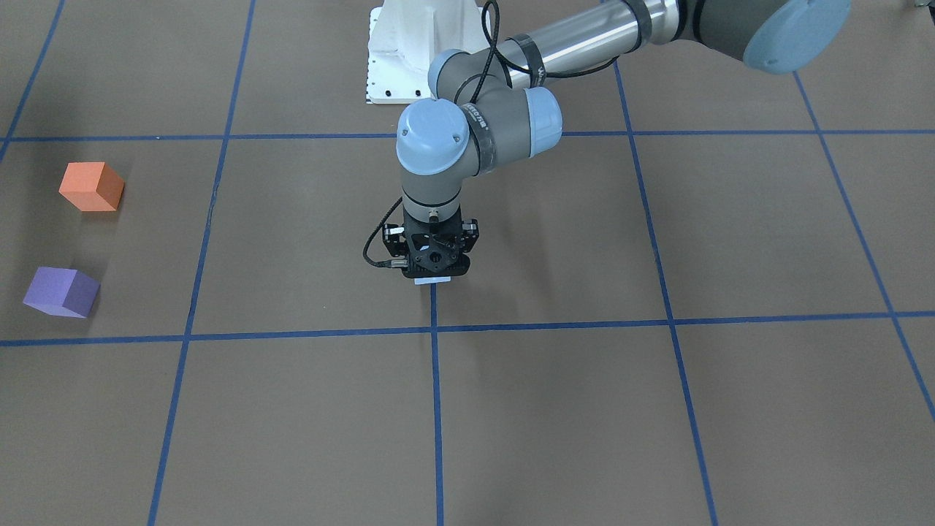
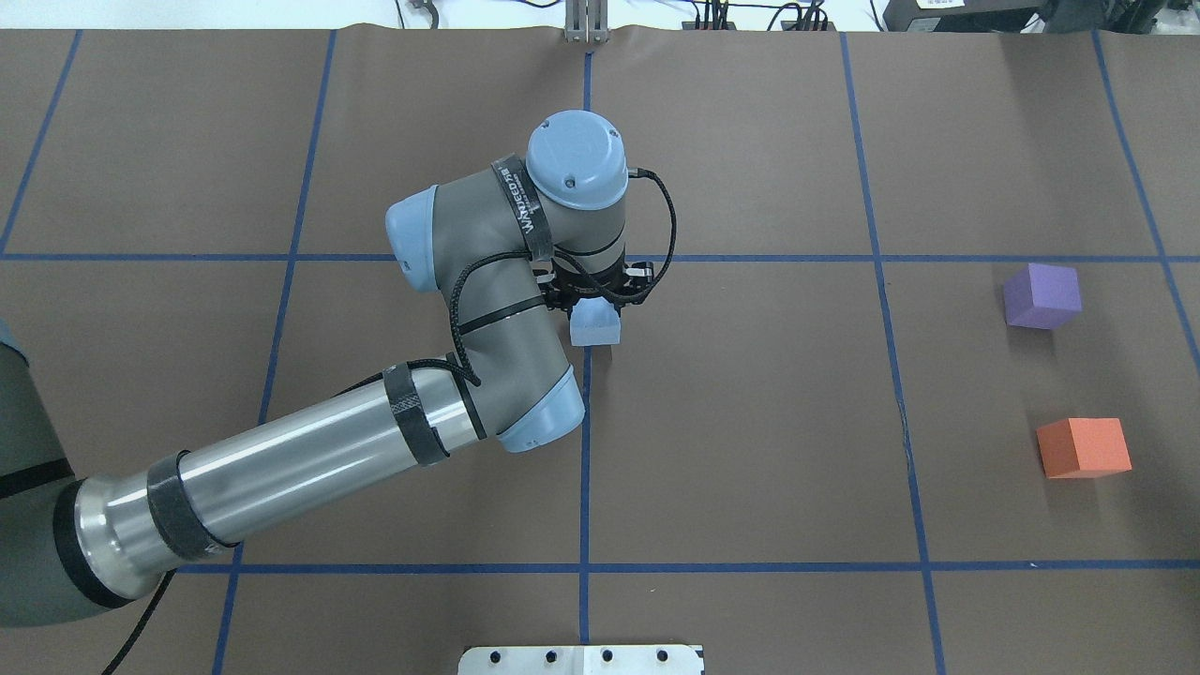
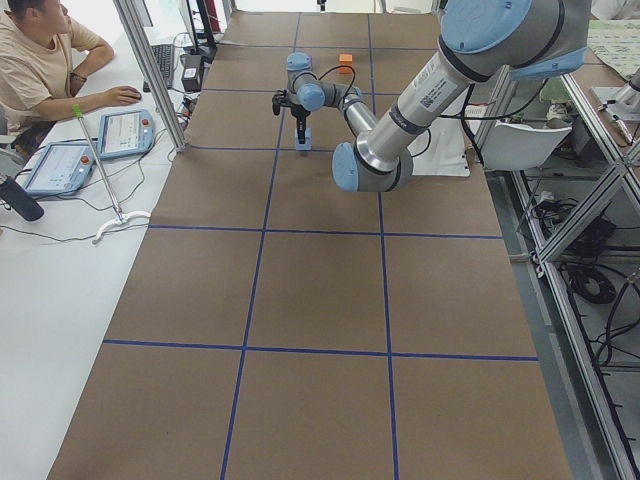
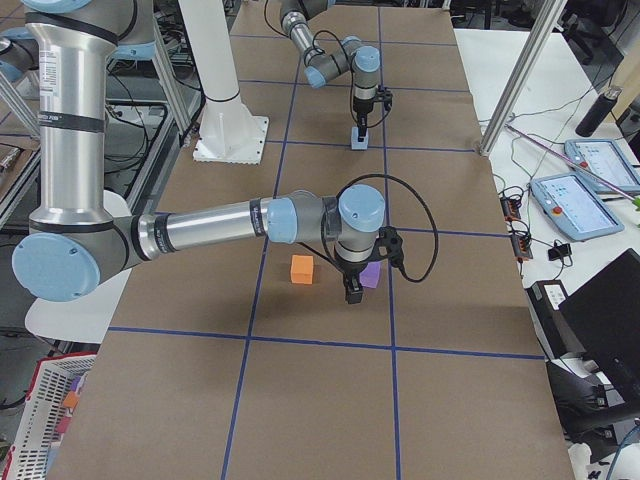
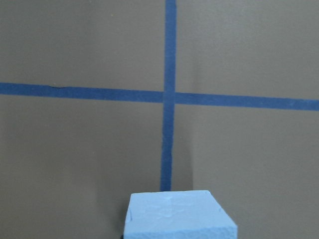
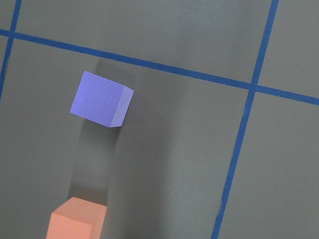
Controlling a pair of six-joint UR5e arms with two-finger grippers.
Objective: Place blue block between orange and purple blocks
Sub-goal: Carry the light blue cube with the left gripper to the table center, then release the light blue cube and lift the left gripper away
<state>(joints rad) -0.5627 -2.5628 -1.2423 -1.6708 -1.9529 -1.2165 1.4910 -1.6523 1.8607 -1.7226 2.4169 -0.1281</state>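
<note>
Nearest the robot, a matte, sharp-edged orange cube (image 2: 1083, 448) is set on the brown, blue-taped table (image 2: 750, 422). At mid-table, well apart, the blue block (image 2: 595, 325) (pale, grainy foam) is being released by the left gripper (image 1: 434, 272). Farther out the purple cube (image 2: 1041, 295) is seen. Whether the right gripper (image 4: 352, 292) is closed cannot be told.

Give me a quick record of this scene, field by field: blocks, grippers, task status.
Blue block: being released by left gripper, over the centre tape line
Orange block: on table, robot's right side
Purple block: farther from robot than orange, apart from it
Gap between them: unoccupied
Right gripper: near those blocks; open or shut unclear
Status: placement not yet done
</note>
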